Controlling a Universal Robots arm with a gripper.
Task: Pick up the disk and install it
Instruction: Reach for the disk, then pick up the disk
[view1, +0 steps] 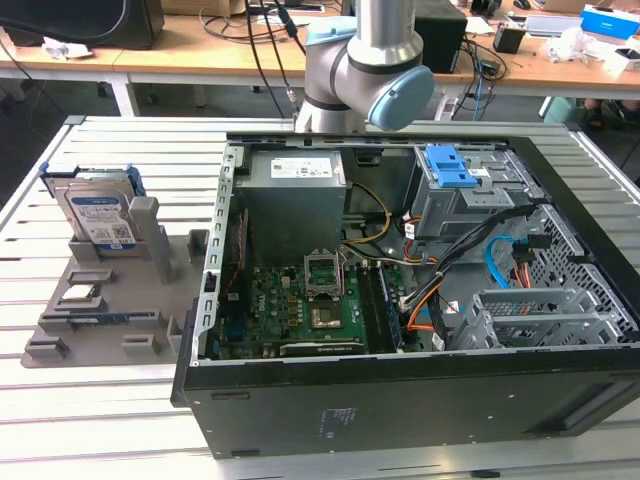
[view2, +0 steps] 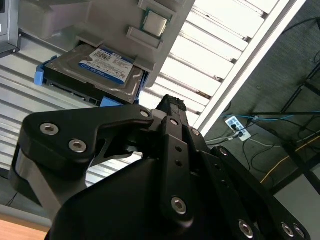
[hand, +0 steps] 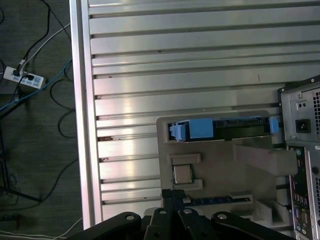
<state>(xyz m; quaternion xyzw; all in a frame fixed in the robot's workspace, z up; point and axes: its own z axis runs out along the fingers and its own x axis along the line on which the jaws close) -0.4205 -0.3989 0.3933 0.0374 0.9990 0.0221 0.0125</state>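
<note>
Disk (view1: 98, 215) propped on edge in grey holder tray (view1: 150, 290) at the exterior view's left, beside open computer case (view1: 400, 410), likely to keep its sides free for gripping; gripper (hand: 172, 194) over tray, fingers (hand: 167, 196) together, holding nothing

Your exterior view looks steeply down over the open case (view1: 400, 410) from nearby — both wrist views face the disk (view2: 107, 67) at the exterior view's left.

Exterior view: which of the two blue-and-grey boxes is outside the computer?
The disk, propped in the grey holder; the blue-topped cage sits inside the case.
</note>
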